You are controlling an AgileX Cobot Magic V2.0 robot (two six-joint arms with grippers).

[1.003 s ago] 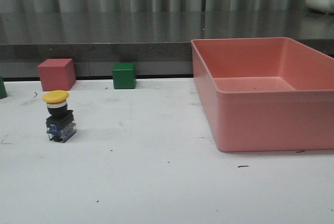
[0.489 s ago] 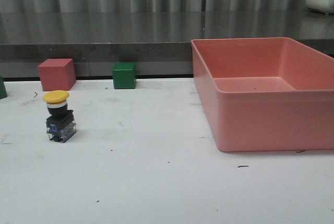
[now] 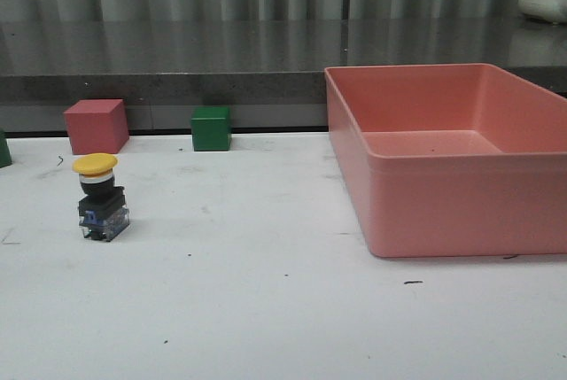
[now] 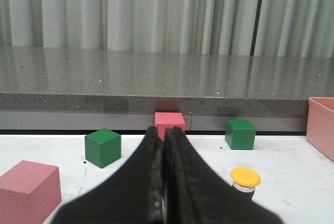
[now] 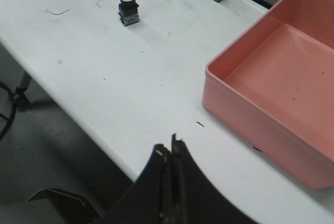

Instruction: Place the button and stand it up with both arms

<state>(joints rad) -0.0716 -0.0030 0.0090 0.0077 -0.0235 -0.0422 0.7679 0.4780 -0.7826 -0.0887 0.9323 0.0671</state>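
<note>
Button (image 3: 100, 198) standing upright lower left, red cube (image 3: 96, 126) and green cube (image 3: 211, 128) sitting behind it; pink bin (image 3: 443, 163) occupying the right; left gripper (image 4: 163, 140) and right gripper (image 5: 168, 153) both pressed together, gripping nothing.

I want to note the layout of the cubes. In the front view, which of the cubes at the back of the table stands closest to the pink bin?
The green cube, just left of the pink bin. The red cube stands farther left, behind the button.

Yellow-capped black button (image 3: 102, 200), pink bin (image 3: 452, 157), white table (image 3: 266, 291)
</note>
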